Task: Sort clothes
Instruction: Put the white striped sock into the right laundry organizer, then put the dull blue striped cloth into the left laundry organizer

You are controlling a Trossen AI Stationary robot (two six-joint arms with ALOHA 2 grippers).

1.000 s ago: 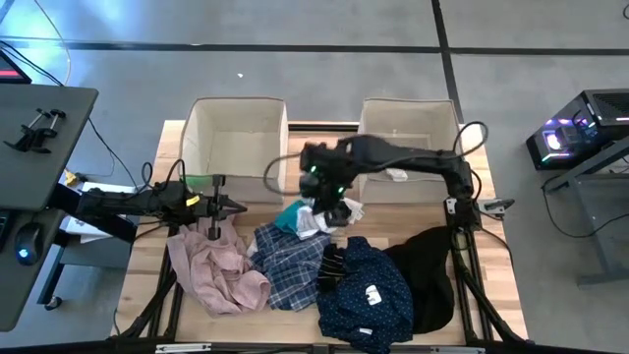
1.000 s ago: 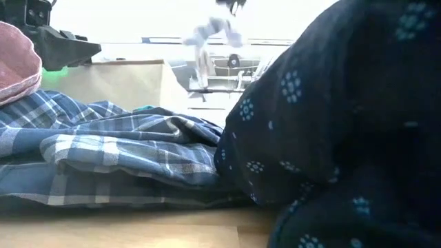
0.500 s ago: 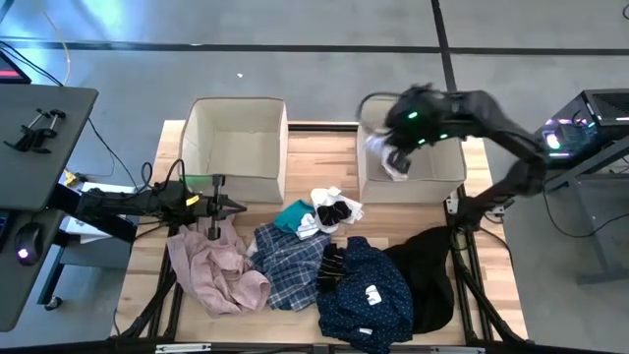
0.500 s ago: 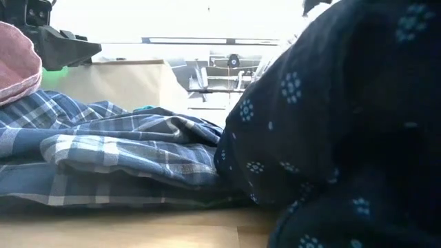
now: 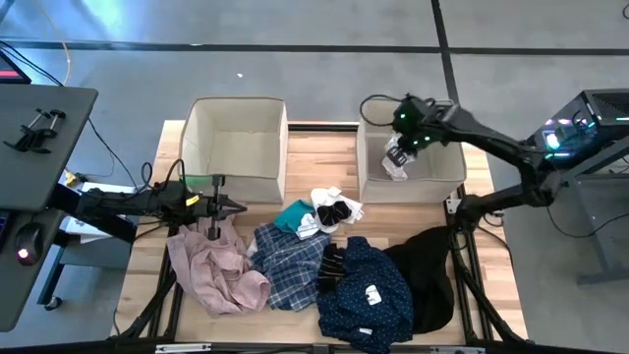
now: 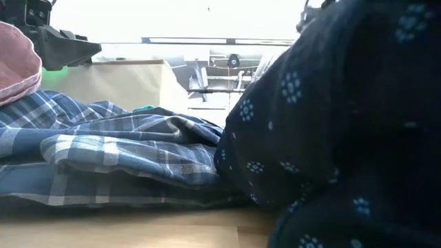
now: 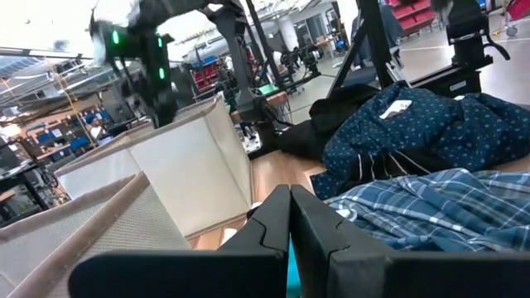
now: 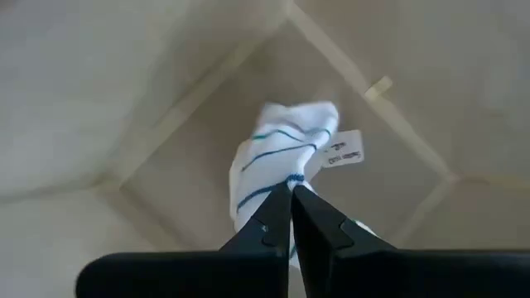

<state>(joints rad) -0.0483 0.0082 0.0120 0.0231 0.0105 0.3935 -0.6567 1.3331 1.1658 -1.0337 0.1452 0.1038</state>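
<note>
My right gripper hangs over the right beige box, shut on a white sock with teal stripes. My left gripper is shut and empty, above the far edge of the pale pink shirt. On the table lie the blue plaid shirt, the navy dotted shirt with a white label, the black garment, the teal piece, and white and black socks. My right gripper pinches the white sock by a bunched part near its top between its two fingers. The fingers come from above and point down. The sock hangs below them inside the right box, a tag on the box's floor showing beside it.
The left beige box stands open beside the right one at the table's far side. A strip of bare wood lies between the boxes. A desk stands to the left of the table and equipment to its right.
My right gripper has moved away from the pile in the table's middle with the white sock. It has swung toward the far right and now stands over the right box. The sock has been carried clear of the pile and hangs in the box.
</note>
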